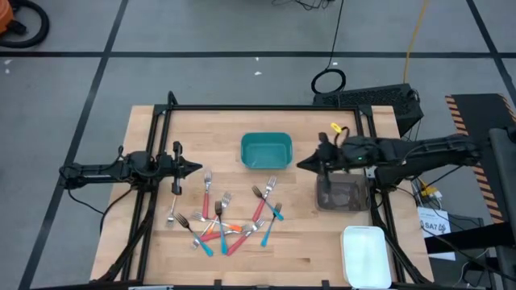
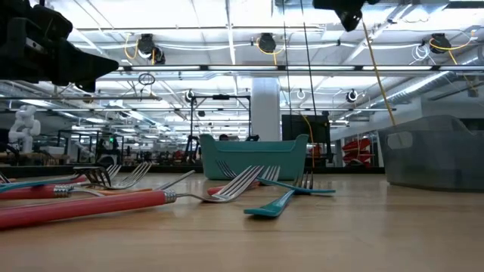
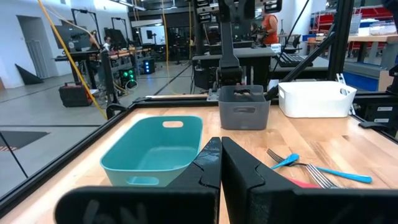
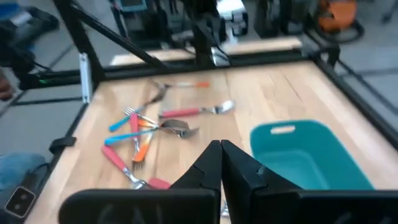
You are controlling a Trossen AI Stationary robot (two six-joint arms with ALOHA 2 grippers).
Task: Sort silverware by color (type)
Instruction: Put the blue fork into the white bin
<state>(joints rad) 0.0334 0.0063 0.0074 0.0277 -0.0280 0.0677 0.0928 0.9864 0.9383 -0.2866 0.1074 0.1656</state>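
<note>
With both the left gripper (image 1: 196, 167) and right gripper (image 1: 301, 164) hovering empty, fingers pressed together, the silverware (image 1: 227, 217) is lying unsorted in a heap near the teal bin (image 1: 266, 151), likely awaiting the first pick.

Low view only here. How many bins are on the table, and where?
Observer: Two in view. The teal bin is mid-table, and the grey bin is to its right.
Operator: Anything sorted?
Observer: No. The teal bin is empty, and the forks lie in one mixed pile on the table.
Operator: Claws?
Observer: The left claw is shut and empty, left of the pile. The right claw is shut, between the teal and grey bins.
</note>
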